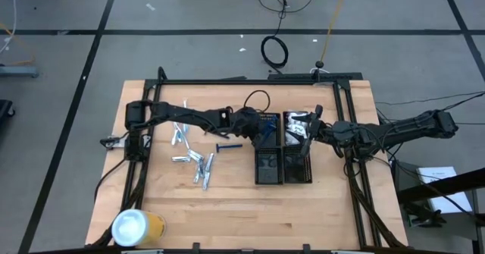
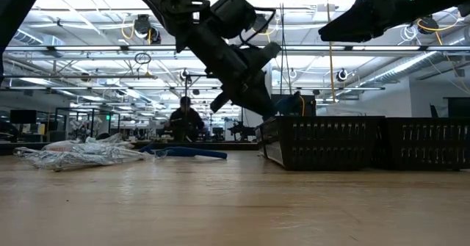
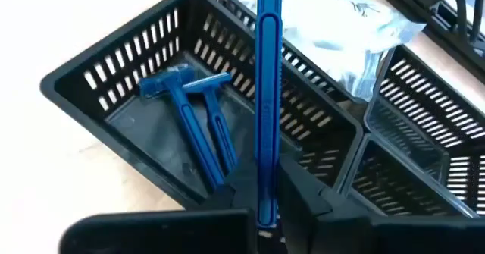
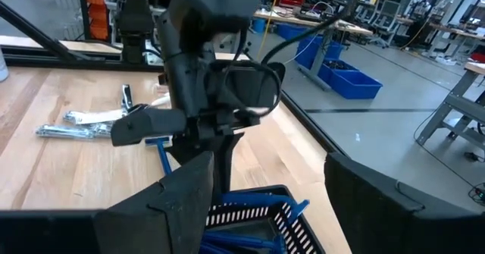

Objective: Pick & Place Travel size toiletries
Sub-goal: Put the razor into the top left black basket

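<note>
The left gripper (image 3: pixel 267 208) was clamped on a blue razor (image 3: pixel 268 95) by its handle, above the black tray (image 1: pixel 266 129) compartment where two more razors (image 3: pixel 193 125) lay. To do this well, it should lower first, then release, so the razor falls inside the wall. The right gripper (image 4: pixel 265 186) waited with fingers apart over the neighbouring tray (image 1: pixel 298 144). Other toiletries (image 1: pixel 193 159) lay on the table (image 1: pixel 227 208).

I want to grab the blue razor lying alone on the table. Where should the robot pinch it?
Grip the blue razor at the middle of its slim handle, coming straight down from above. It lies flat on the table, with clear wood on both sides of the handle.
</note>
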You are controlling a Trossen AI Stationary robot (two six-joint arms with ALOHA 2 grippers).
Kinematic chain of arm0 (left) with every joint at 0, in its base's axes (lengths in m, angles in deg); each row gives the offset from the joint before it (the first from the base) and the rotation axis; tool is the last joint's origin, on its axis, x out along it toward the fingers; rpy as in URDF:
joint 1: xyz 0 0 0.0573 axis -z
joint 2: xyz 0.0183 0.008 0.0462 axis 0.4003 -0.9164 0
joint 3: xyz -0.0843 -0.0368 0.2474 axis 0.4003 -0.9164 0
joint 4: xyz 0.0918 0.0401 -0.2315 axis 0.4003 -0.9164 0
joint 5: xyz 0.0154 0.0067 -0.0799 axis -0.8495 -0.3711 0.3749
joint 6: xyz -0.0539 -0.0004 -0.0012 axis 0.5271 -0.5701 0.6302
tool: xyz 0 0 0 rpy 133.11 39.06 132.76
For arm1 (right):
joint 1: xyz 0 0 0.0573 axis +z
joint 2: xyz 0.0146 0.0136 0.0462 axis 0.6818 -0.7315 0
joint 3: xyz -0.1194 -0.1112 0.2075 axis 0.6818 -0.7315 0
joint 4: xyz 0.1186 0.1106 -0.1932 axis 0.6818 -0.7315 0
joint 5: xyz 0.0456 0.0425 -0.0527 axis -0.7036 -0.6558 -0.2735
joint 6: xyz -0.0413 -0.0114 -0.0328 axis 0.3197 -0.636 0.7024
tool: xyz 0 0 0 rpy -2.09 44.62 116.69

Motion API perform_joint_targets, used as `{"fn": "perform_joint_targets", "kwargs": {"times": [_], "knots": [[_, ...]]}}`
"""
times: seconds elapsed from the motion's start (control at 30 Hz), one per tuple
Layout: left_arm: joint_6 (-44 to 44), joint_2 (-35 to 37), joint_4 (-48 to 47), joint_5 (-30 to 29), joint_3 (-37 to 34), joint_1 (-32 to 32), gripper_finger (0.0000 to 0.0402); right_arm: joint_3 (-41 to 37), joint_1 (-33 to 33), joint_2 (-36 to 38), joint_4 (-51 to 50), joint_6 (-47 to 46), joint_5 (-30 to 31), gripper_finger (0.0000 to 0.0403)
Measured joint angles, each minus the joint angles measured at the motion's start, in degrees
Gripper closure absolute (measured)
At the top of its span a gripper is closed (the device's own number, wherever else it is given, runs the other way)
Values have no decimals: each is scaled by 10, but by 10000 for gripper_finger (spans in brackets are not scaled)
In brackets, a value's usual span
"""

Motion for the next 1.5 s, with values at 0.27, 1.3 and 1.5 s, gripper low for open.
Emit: {"fn": "perform_joint_targets", "kwargs": {"times": [0.27, 1.3, 1.5], "knots": [[-15, 0, 4, 0, -1, 0, 344, 0, 0, 0, 0, 0, 0, 165], [-201, 164, -436, -106, -63, -36, 197, 0, 0, 0, -17, 1, 0, 165], [-226, 164, -354, -62, -124, -73, 218, 0, 0, 0, -16, 1, -1, 165]]}}
